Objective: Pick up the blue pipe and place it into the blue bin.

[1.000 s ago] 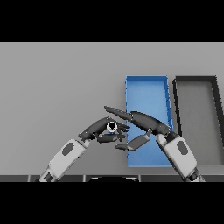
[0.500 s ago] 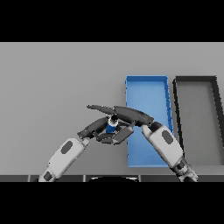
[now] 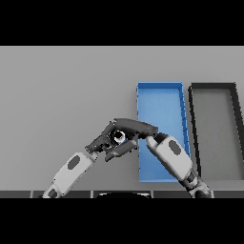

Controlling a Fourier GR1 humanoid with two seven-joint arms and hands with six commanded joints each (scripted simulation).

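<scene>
The blue pipe (image 3: 117, 137) shows end on, a short dark tube with a round pale opening, just left of the blue bin (image 3: 159, 97). My right hand (image 3: 136, 127) reaches in from the lower right across the bin's near half. Its fingers lie over the top of the pipe and its thumb curls under it. My left hand (image 3: 101, 142) comes in from the lower left, and its fingers are curled around the pipe. Whether the pipe is off the table I cannot tell.
A black bin (image 3: 232, 90) stands right beside the blue bin, on its right. Both bins run from mid-table toward the near edge. Grey table (image 3: 62, 90) stretches to the left and behind the hands.
My right hand has swung left, away from above the bin, and closed over the pipe. The left hand has stayed curled around the pipe.
</scene>
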